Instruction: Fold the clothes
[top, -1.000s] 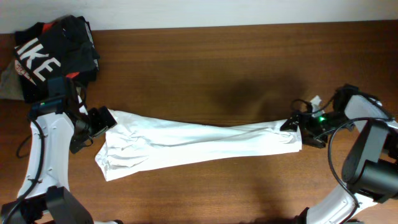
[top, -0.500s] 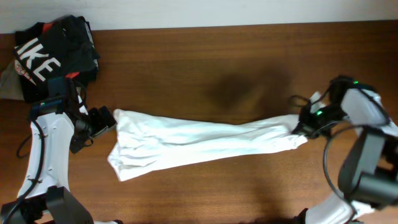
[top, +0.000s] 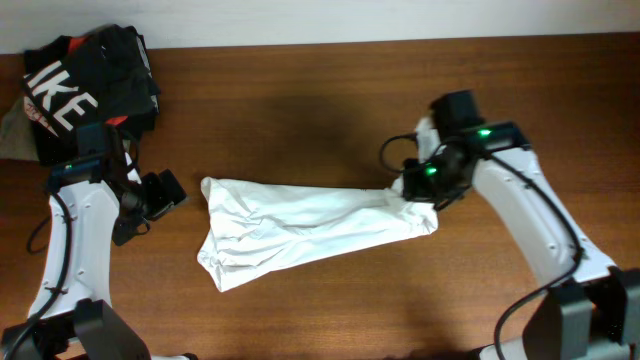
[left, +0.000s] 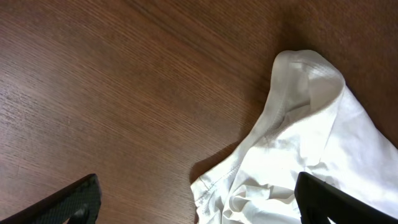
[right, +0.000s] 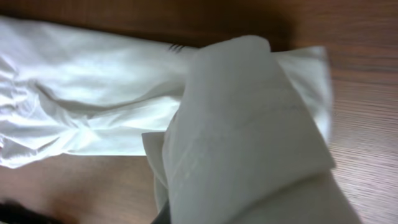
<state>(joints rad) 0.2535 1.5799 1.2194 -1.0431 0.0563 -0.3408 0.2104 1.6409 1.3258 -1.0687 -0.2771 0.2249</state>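
Note:
The clothes (top: 300, 225), a plain white wrinkly garment, lie bunched lengthwise across the middle of the brown table. My right gripper (top: 415, 190) is shut on the garment's right end, which is lifted and doubled over; in the right wrist view the cloth (right: 249, 124) drapes over the jaws and hides them. My left gripper (top: 165, 195) stands open just left of the garment's left end. In the left wrist view the hem (left: 311, 124) lies between the two spread fingers (left: 74, 199), nearer the right one, with nothing pinched.
A black garment with big white letters (top: 85, 80) is piled at the back left corner, with a grey-beige garment (top: 10, 130) beside it. The table's far edge (top: 400, 42) meets a white wall.
My right gripper has shut on the garment's right end and carried it leftward toward the middle. The cloth has shortened and bunched, and its left end slid right. The left arm has stayed put.

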